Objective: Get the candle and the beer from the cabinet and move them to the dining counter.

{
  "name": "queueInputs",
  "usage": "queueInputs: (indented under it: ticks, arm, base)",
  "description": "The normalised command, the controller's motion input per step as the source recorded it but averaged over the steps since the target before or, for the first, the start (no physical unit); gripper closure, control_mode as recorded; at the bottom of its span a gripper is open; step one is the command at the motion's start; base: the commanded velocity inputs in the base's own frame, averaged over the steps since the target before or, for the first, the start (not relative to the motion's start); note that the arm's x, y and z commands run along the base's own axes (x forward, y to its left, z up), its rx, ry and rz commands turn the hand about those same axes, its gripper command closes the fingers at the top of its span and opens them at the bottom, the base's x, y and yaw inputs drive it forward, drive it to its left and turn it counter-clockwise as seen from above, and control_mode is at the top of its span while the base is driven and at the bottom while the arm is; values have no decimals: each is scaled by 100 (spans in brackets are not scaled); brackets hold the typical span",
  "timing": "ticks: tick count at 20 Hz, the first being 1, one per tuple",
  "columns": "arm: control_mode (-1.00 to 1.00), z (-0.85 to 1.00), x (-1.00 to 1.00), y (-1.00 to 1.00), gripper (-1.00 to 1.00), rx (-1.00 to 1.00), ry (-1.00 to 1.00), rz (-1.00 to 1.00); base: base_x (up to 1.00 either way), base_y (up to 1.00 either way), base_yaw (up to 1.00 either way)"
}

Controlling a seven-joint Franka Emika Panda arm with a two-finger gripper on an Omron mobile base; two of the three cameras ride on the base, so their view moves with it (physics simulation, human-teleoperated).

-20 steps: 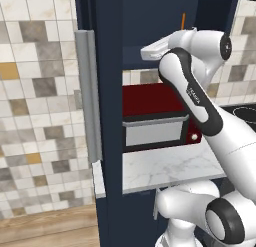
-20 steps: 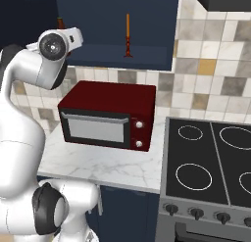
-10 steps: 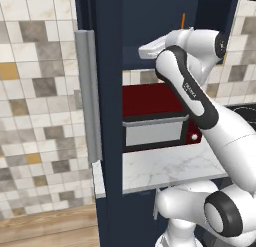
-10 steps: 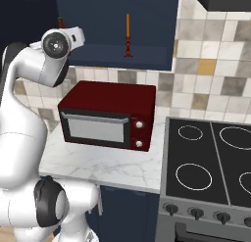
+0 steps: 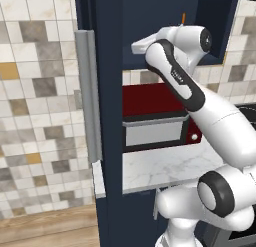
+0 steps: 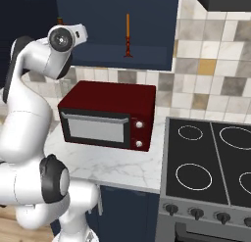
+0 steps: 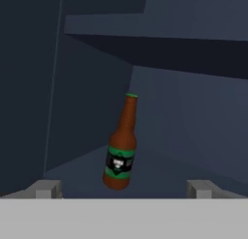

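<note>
Dark navy-blue wall cabinet [image 5: 107,116], door swung open: its panelled edge and long silver bar handle [image 5: 88,96] stand at 9 o'clock in the left base view.

Two-finger tool [image 7: 123,188], white arm: raised to the cabinet opening, above the microwave. Fingers [image 7: 47,188] set wide apart at 7 and 5 o'clock of the hand view, nothing between them.

Small brown glass beer bottle [image 7: 121,143], green cap, label with green bands: stands on the cabinet floor ahead of the tool, centred between the fingers and clear of both. It appears tilted in the hand view; whether the bottle itself tilts cannot be told. In the right base view its green cap [image 6: 60,19] shows at 11 o'clock, just behind the arm's wrist.

Thin orange taper candle [image 6: 128,35] on a small dark red-brown flared holder: upright on the cabinet floor at 12 o'clock in the right base view, well apart from the bottle.

Dark red microwave [image 6: 107,114], black-framed door: on the white grey-veined marble tabletop [image 6: 117,165], under the cabinet.

Black stove [image 6: 211,162], ring-marked: at 4 o'clock, beside the microwave.
</note>
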Motion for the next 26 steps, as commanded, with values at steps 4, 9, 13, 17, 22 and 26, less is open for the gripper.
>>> queueInputs:
  ticks: [4, 9, 13, 17, 22, 26]
  arm:
    - [-100, 0, 24, 18, -100, 0, 1, 0]
    - [-100, 0, 19, 21, -100, 0, 4, 0]
    - [-100, 0, 22, 4, -100, 0, 5, 0]
    - [-100, 0, 33, 1, -100, 0, 8, 0]
    - [-100, 0, 40, 15, -100, 0, 11, 0]
    - [-100, 0, 42, 27, -100, 0, 13, 0]
  base:
    - [0, 0, 0]
    - [0, 0, 0]
    - [0, 0, 0]
    - [0, 0, 0]
    - [0, 0, 0]
    - [0, 0, 0]
